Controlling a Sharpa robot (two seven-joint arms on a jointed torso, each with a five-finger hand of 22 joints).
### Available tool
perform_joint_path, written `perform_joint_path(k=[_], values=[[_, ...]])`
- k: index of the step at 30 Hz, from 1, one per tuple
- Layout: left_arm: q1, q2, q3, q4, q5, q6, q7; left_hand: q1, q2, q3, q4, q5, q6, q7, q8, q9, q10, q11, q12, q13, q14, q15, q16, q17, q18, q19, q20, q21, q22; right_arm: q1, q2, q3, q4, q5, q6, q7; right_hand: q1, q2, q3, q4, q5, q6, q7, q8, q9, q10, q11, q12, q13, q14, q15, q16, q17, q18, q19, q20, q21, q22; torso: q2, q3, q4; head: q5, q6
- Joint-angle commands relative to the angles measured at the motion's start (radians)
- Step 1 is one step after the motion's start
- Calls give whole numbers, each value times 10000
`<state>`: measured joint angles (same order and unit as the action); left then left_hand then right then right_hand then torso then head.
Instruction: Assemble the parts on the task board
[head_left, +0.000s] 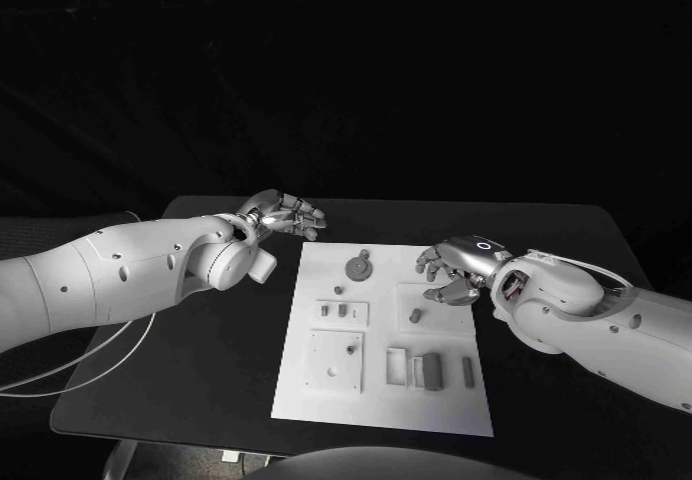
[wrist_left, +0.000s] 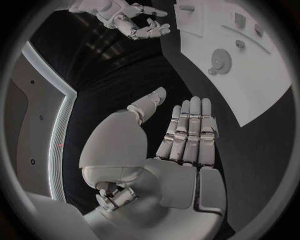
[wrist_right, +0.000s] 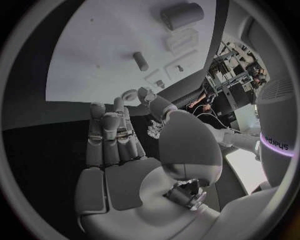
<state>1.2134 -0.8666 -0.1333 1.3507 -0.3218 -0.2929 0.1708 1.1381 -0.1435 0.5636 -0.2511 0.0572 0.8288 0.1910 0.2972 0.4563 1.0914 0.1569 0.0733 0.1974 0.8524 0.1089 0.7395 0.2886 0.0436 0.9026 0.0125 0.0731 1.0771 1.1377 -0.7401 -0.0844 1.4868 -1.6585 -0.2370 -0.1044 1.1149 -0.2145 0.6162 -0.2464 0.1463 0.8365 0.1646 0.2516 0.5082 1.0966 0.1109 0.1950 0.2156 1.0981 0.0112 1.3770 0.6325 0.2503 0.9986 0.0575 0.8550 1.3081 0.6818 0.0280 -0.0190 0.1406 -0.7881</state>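
So the task board (head_left: 387, 340) lay flat in the middle of the black table (head_left: 562, 225), a white plate with its grey parts spread across it. Up near its far end sat a round part (head_left: 358, 268) with a small tab; a short peg-like part (head_left: 415, 315) lay on its own toward the right side, and lower down a cluster of upright block parts (head_left: 418, 370) stood beside a slim part (head_left: 467, 371) near the right edge. On the left side, two raised white plates (head_left: 340, 312) sat one behind the other, each carrying small pieces.

The left hand (head_left: 286, 214) hovered over the bare table just off the board's far left corner, fingers straight and a little apart, holding nothing; the left wrist view showed that palm (wrist_left: 187, 135) flat and empty above the dark tabletop, clear of the board's edge (wrist_left: 250, 100).

The right hand (head_left: 451, 272) hung over the board's right edge, near the peg-like part, fingers loosely curled downward. From its wrist view the fingers (wrist_right: 109, 135) lay extended side by side with nothing between them and the thumb, and the peg-like part (wrist_right: 141, 61) lay apart from them on the white surface.
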Motion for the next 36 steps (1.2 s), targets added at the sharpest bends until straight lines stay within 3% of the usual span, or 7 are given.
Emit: perform_joint_path(k=[1,10,12,14,25,31,36], values=[[31,5,5,16,-2,151,96,-44,-58,-57,9,-5,-31,3,18,-9,-52,18,-5,-11,79,25,-62,18,49,76,-4,-30,-12,-5,19,-2,-7,24,590,-21,-52,-136,10,127,53,-67,-17,-35,-48,-281,151,-75,-27,-86,36,-31,15,115,-105,7,-44,179,-1,-13,7,-19,9],[31,-4,3,-11,-2,166,95,-46,-58,-59,11,-5,-28,2,20,-9,-51,18,-4,-11,79,25,-68,25,47,76,-3,-30,-13,-235,144,-89,-28,-65,1024,69,-425,-447,-214,495,19,-306,-178,-82,-184,-701,269,-293,-174,-329,156,-51,18,115,-341,91,-97,191,-2,-21,16,-2,-24],[31,-5,3,-11,-2,171,88,-47,-58,-60,12,-6,-28,2,21,-9,-51,18,-4,-12,79,26,-69,26,47,75,-2,-31,-13,-281,197,-134,-87,-81,1057,98,-396,-403,-288,481,35,-311,-385,-36,-186,-958,382,-437,-280,-485,262,-112,-9,115,-473,124,-151,179,-1,-25,19,0,-35],[31,-4,2,-12,-2,177,86,-47,-58,-60,13,-6,-27,2,21,-9,-51,18,-4,-12,79,26,-70,28,47,76,-2,-30,-14,-321,240,-184,-142,-162,1104,116,-347,-390,-292,473,40,-297,-420,-2,-184,-1077,426,-504,-342,-547,303,-137,-27,115,-527,143,-174,173,-2,-27,19,3,-42],[31,-11,0,-16,-2,203,72,-50,-58,-63,17,-6,-23,0,25,-9,-49,17,-2,-13,80,26,-76,37,46,75,-2,-31,-15,-488,438,-371,-257,-475,1082,163,-212,-270,-331,434,39,87,-216,287,-137,-1184,391,-559,-547,-705,274,-217,-121,115,-715,240,-254,165,-2,-25,11,41,-93],[30,-4,0,-24,-2,215,68,-52,-54,-64,21,-6,-20,-1,27,-8,-47,17,0,-13,81,26,-79,42,45,76,-2,-31,-16,-561,571,-443,-288,-758,826,168,233,475,-429,-226,43,516,-131,506,-181,-600,228,-217,-560,-555,111,-138,-162,115,-642,217,-172,180,-4,-24,16,40,-104],[30,4,0,-28,-2,222,67,-57,-52,-66,26,-6,-20,-1,28,-9,-46,17,0,-13,81,27,-82,46,45,76,-1,-30,-17,-584,605,-445,-282,-787,583,183,443,760,-273,-406,71,767,-104,596,-232,-186,177,-2,-538,-381,63,-89,-189,115,-490,176,-115,166,-2,-23,16,42,-112]])
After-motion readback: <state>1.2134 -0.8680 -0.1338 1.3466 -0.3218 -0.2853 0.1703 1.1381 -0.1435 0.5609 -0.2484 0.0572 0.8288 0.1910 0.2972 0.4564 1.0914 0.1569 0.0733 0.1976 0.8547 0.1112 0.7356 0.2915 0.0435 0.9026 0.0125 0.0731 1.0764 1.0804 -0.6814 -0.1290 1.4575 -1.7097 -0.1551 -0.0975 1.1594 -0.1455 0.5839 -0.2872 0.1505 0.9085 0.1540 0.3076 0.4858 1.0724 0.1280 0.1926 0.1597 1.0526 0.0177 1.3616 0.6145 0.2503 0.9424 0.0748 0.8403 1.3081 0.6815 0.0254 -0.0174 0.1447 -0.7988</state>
